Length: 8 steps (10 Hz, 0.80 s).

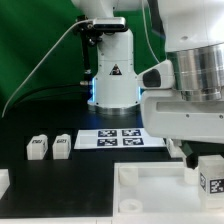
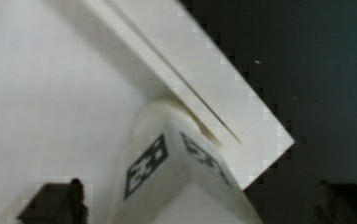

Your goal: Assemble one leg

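At the exterior view's right, over the white tray-like part (image 1: 135, 180), the leg (image 1: 212, 180) stood upright between the tool's (image 2: 196, 205) wide-spread fingers (image 2: 54, 200), apparently ungripped, its long axis along the tool's.

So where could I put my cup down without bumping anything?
Best is the bare black table in front of the two loose legs, on the exterior view's left of the white tray-like part. Another strip lies behind those legs, toward the robot base. The exterior view's right is crowded: the pincer hangs over another leg and the tray-like part.
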### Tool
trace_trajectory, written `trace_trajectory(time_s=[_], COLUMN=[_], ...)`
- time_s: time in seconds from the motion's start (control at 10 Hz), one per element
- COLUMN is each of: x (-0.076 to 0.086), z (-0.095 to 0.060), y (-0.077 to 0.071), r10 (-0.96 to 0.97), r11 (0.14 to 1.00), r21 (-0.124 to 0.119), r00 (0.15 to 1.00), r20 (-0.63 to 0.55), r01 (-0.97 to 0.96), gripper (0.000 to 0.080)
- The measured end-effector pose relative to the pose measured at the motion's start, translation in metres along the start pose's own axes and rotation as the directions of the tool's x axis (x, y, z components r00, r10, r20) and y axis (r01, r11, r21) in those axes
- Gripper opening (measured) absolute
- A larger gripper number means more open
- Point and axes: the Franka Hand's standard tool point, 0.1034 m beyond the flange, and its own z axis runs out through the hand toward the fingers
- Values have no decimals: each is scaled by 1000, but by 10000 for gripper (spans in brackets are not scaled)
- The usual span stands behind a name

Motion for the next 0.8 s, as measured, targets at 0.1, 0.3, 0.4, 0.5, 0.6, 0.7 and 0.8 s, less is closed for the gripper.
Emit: trace_trajectory(time_s=[0.1,0.3,0.4,0.5,0.6,0.7,0.8], x=[0,6,11,14,13,13,13], z=[0,-3,-1,0,0,0,0], y=[1,5,11,14,14,14,14], r10=[-135,-542,-659,-708,-694,-681,-640], r11=[991,839,750,703,718,730,766], r21=[-7,-59,-58,-57,-57,-57,-58], r00=[991,840,752,705,720,732,768], r20=[0,11,21,24,23,22,19], r01=[135,542,659,708,694,681,640], gripper=[648,649,649,649,649,529,395])
